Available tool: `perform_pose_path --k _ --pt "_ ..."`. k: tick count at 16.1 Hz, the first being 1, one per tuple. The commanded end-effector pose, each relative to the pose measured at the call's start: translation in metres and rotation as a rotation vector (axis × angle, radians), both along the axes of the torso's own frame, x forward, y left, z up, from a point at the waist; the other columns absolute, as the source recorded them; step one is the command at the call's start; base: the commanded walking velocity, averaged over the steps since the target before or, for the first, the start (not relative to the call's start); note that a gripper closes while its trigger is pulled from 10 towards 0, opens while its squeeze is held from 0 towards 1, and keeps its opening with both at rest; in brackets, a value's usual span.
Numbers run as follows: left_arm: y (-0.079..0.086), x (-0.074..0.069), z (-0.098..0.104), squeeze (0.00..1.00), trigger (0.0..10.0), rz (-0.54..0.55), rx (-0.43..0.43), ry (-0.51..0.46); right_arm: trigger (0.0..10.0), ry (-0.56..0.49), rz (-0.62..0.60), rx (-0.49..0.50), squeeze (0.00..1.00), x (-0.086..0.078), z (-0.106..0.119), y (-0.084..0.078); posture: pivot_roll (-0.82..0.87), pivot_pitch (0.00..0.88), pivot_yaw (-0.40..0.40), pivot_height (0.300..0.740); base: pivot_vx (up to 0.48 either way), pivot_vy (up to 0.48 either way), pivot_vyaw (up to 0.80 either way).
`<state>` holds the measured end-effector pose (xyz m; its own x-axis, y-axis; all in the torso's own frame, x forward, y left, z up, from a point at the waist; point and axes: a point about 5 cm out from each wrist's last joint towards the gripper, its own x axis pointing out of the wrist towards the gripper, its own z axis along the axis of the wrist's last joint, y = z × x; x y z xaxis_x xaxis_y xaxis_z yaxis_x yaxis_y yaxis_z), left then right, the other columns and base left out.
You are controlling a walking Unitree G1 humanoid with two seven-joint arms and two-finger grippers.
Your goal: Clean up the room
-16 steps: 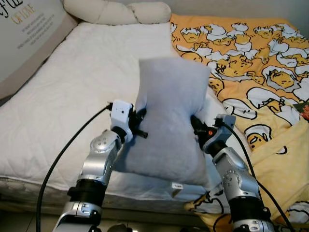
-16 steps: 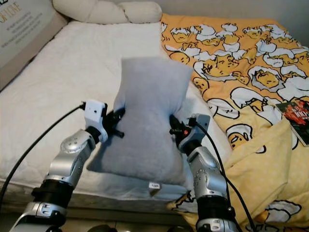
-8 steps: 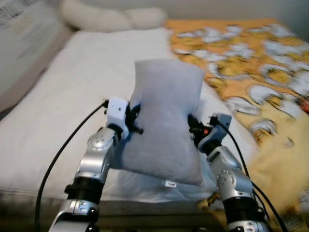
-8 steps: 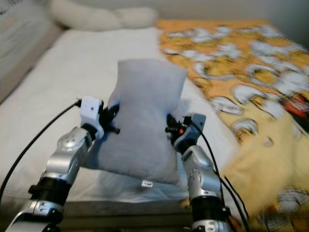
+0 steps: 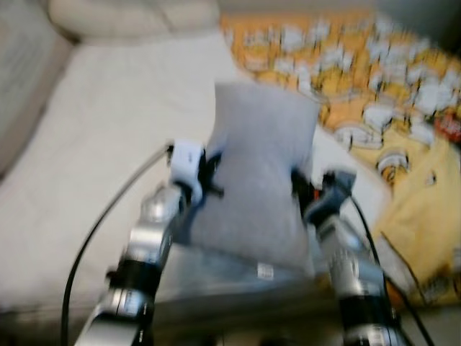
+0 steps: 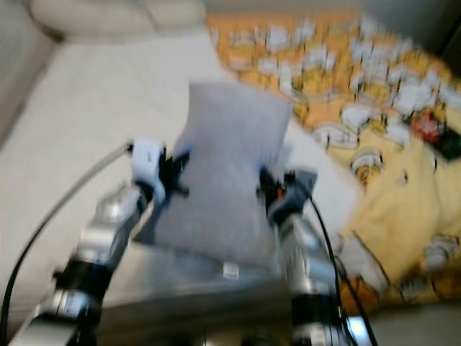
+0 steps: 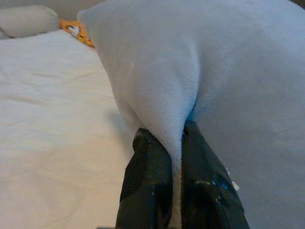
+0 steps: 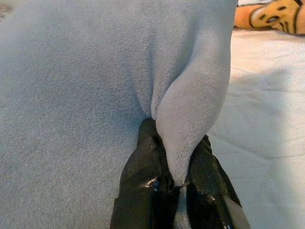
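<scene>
A grey plush pillow (image 5: 256, 169) hangs upright over the near edge of the white bed (image 5: 108, 137), held between both arms. My left gripper (image 5: 211, 173) is shut on a fold of the pillow's left side; its black fingers (image 7: 147, 183) pinch the fabric in the left wrist view. My right gripper (image 5: 298, 189) is shut on a fold of the right side, where the fingers (image 8: 143, 176) clamp the plush. The head views are blurred by motion.
A cream bolster pillow (image 5: 130, 16) lies at the head of the bed. An orange and yellow cartoon-print blanket (image 5: 374, 94) covers the right half and spills down over the near right edge (image 5: 425, 216). A dark book (image 6: 443, 137) lies on it.
The head camera has swung, so the whole scene has shifted and become blurred. Both grippers still hold the pillow in the same way.
</scene>
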<state>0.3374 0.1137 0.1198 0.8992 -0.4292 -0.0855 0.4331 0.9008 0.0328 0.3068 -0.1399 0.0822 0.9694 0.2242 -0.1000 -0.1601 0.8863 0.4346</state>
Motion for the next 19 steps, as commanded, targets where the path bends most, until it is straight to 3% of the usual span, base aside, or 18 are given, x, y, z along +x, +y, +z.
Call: perform_pose_path --k 1,13,19 --pt "0.0075 0.0036 0.008 0.0 10.0 0.027 0.001 -0.03 10.0 -0.041 -0.007 0.008 0.0 0.0028 0.0083 0.0016 -0.02 0.0 0.037 0.74 0.0 0.458 0.0" --pt "0.0092 0.0058 0.0083 0.0 10.0 0.037 0.005 -0.03 10.0 -0.031 -0.01 -0.008 0.0 0.0041 0.0063 0.002 -0.02 0.0 0.034 0.74 0.0 0.458 0.0" --pt "0.0118 0.0062 0.0111 0.0 10.0 0.057 0.004 -0.053 10.0 -0.011 -0.01 0.017 0.0 0.0045 0.0043 0.0021 -0.02 0.0 0.036 0.74 0.0 0.044 0.0"
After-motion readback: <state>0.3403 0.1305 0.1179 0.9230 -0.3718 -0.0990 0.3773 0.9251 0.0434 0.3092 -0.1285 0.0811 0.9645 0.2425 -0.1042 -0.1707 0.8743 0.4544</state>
